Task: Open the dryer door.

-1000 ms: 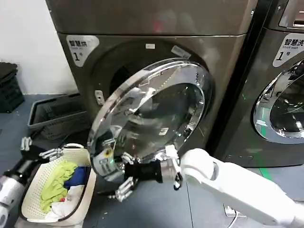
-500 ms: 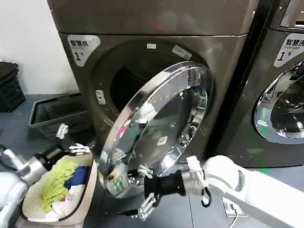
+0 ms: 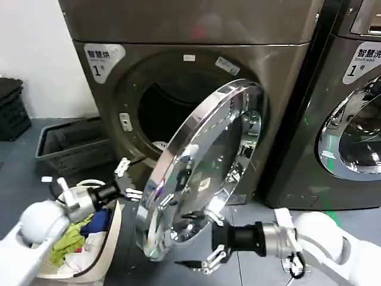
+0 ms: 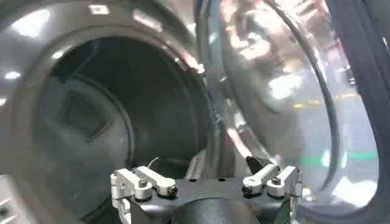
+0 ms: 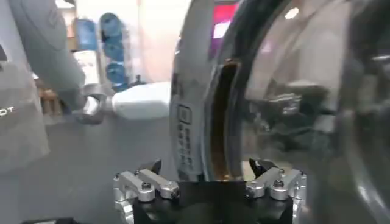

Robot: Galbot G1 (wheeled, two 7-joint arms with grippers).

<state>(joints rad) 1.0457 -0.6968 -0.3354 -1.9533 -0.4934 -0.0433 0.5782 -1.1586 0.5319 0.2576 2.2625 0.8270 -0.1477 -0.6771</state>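
Observation:
The dryer door (image 3: 202, 170), a wide chrome ring around dark glass, stands swung well out from the dark drum opening (image 3: 161, 110). My right gripper (image 3: 209, 235) is at the door's lower outer edge, open. In the right wrist view the door's rim (image 5: 198, 115) runs between its spread fingers (image 5: 206, 167). My left gripper (image 3: 130, 179) is open beside the door's inner side, below the opening. In the left wrist view it (image 4: 204, 170) faces the drum (image 4: 91, 115), with the door (image 4: 274, 79) close by.
A white laundry basket (image 3: 112, 229) of clothes sits on the floor at the lower left, under my left arm. A dark crate (image 3: 71, 143) lies behind it. A darker neighbouring machine (image 3: 351, 119) stands to the right.
The door has swung farther out from the drum. My right gripper has moved right and down with its lower edge. My left gripper has moved right from the basket to the door's inner side.

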